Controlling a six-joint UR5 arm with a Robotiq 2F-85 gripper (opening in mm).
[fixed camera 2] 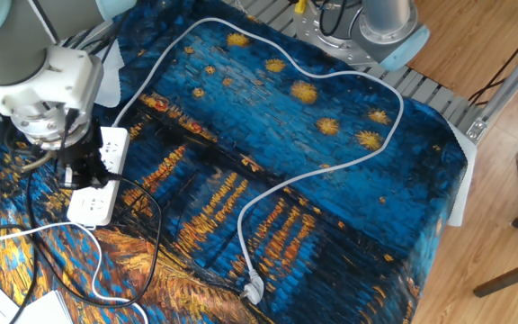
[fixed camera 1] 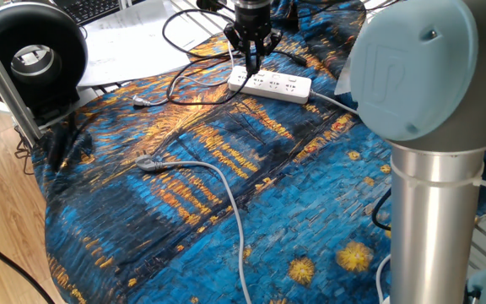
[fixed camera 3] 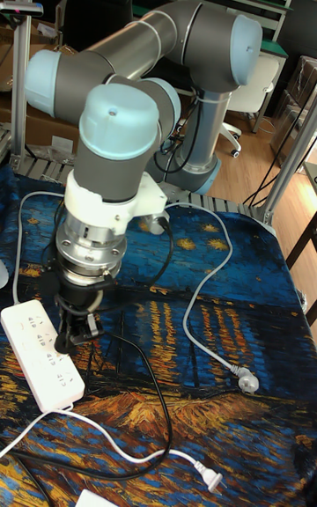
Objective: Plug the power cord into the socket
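Clearly one tool point(fixed camera 3: 72, 337) over one socket point(fixed camera 3: 40, 356), two loose cables.

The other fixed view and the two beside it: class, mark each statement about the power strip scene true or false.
1. The long white power strip lies on the blue and orange patterned cloth. True.
2. The end effector hangs at the opposite end of the cloth from the strip. False: it is right at the strip, over its row of outlets.
3. The grey-white cable's silvery tip is plugged into the strip. False: it lies loose on the cloth, well apart from the strip.
4. A thin black cable loops over the cloth near the strip. True.
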